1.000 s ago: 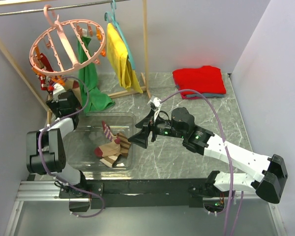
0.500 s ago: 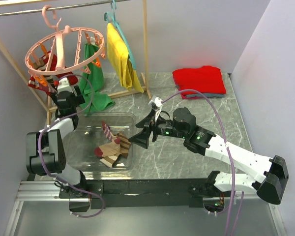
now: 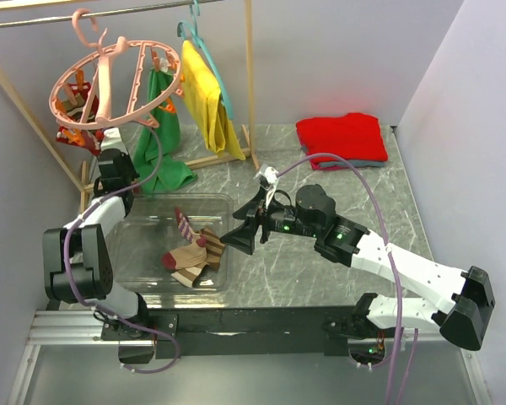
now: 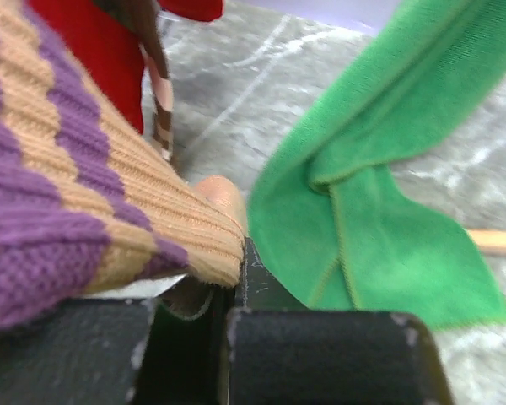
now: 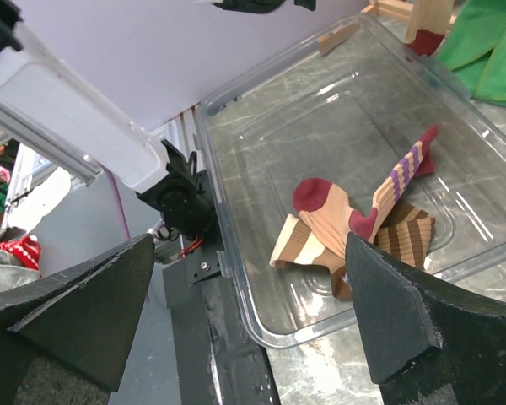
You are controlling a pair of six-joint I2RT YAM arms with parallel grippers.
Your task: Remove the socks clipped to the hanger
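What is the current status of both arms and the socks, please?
Left gripper shut on purple-striped sock below hanger. Right gripper open at bin edge. Red sock clipped on hanger; green cloth hangs close by.

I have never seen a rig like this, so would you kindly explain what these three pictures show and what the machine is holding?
The machine has a left arm and a right arm, bolted to a table, each ending in a two-fingered pincer. The wide picture looks down from above and behind them. The other two come from a small camera on each wrist.

A round pink hanger hangs at the back left with clipped socks, beside a green cloth and a yellow garment. A folded red cloth lies at the back right. A clear bin holds a few loose socks.

The left pincer is up at the hanger and appears shut on a purple-and-beige striped sock. The right pincer is open, empty, and hovers by the bin.
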